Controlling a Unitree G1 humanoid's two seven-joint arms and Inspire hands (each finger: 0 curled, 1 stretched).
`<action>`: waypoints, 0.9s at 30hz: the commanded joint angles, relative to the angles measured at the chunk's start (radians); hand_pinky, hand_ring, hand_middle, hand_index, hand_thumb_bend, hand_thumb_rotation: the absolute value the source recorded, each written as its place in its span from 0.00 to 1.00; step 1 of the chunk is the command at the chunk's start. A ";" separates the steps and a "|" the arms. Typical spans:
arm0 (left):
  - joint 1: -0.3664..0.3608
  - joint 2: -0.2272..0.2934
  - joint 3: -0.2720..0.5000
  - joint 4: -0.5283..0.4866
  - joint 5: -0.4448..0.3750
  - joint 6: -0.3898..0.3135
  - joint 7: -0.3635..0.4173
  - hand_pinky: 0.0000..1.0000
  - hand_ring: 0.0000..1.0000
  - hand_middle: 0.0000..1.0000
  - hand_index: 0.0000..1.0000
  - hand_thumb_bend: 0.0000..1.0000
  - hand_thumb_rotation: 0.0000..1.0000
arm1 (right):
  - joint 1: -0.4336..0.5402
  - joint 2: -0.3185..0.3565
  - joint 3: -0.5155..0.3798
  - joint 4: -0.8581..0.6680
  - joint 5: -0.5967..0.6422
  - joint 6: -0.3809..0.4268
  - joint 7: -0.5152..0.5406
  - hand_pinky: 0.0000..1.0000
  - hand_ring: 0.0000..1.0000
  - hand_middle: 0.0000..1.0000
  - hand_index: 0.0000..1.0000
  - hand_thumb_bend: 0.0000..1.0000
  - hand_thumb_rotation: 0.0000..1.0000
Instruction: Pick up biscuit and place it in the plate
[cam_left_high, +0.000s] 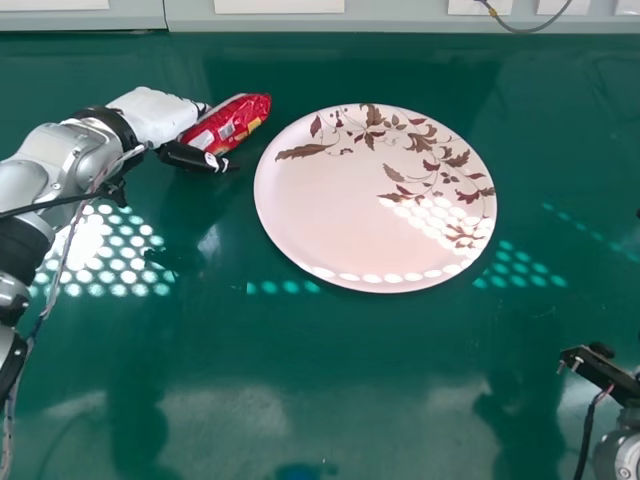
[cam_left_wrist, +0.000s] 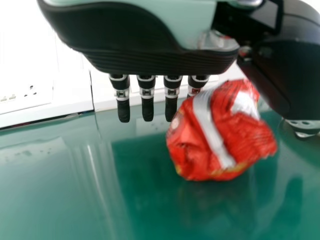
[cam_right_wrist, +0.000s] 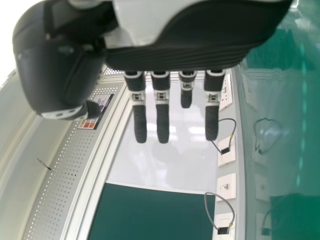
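The red biscuit packet (cam_left_high: 250, 110), bearing a pale label (cam_left_high: 226, 130), is between the thumb and fingers of the left hand (cam_left_high: 150, 114), left of the leaf-patterned plate (cam_left_high: 330, 220). This hand is unclenched, its arm stretched above the table (cam_left_high: 300, 350). The right hand (cam_right_wrist: 162, 122) also has straight fingers.

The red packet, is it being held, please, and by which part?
That cannot be told; the packet sits between thumb and straight fingers of the left hand.

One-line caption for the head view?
Left hand at the red biscuit packet, beside a leaf-patterned plate on the green table.
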 joint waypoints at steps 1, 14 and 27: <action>-0.009 -0.001 -0.029 0.028 0.015 -0.016 0.003 0.90 0.95 0.96 0.98 1.00 0.56 | 0.010 0.007 -0.004 -0.020 0.006 0.000 -0.007 0.63 0.72 0.74 0.73 0.54 0.24; -0.105 -0.072 -0.116 0.246 0.072 -0.047 0.228 0.45 0.54 0.53 0.49 0.52 0.01 | 0.005 0.010 0.001 -0.037 -0.011 0.018 -0.011 0.61 0.71 0.73 0.72 0.53 0.25; -0.142 -0.088 -0.148 0.311 0.063 -0.068 0.240 0.44 0.52 0.54 0.46 0.51 0.00 | 0.014 0.013 0.002 -0.046 -0.016 0.029 -0.021 0.62 0.72 0.74 0.73 0.54 0.27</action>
